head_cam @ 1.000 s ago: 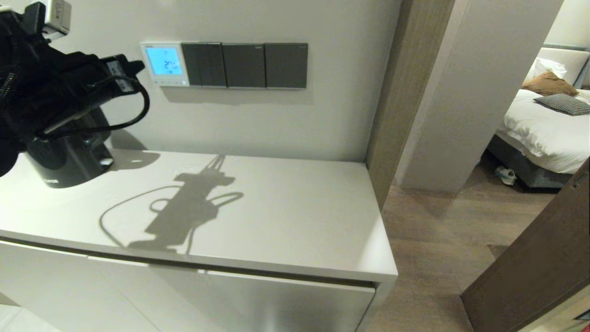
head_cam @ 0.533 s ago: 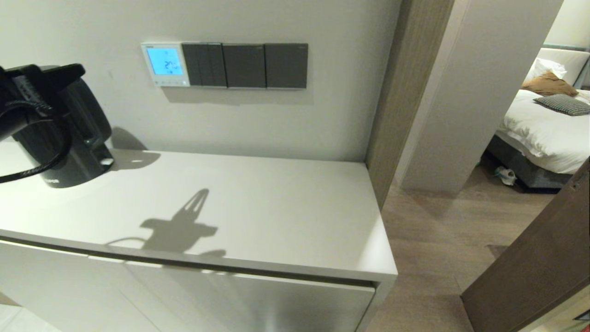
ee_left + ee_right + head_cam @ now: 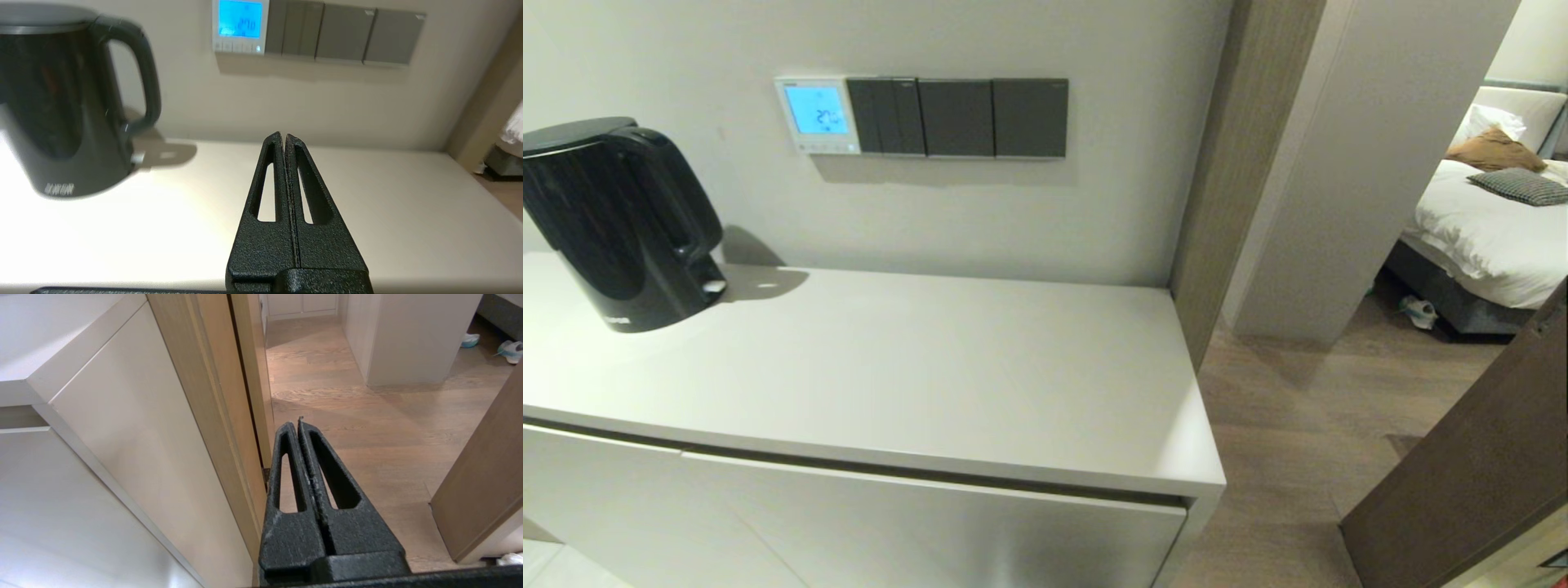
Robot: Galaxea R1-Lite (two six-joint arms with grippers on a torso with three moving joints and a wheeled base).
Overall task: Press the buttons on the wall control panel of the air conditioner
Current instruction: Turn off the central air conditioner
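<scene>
The white wall control panel hangs on the wall above the cabinet, its screen lit light blue with digits. It also shows in the left wrist view. Its row of tiny pale buttons runs along its lower edge. My left gripper is shut and empty, held in front of the cabinet well back from the wall, pointing toward the wall below the panel. My right gripper is shut and empty, low beside the cabinet's right end, over the wooden floor. Neither gripper shows in the head view.
Three dark grey switch plates sit right of the panel. A black kettle stands on the white cabinet top at the left. A wooden door frame borders the wall on the right; a bedroom with a bed lies beyond.
My left arm has drawn back from the panel, down and to the left, and left the head view. Its shadow is gone from the cabinet top. The panel screen stays lit.
</scene>
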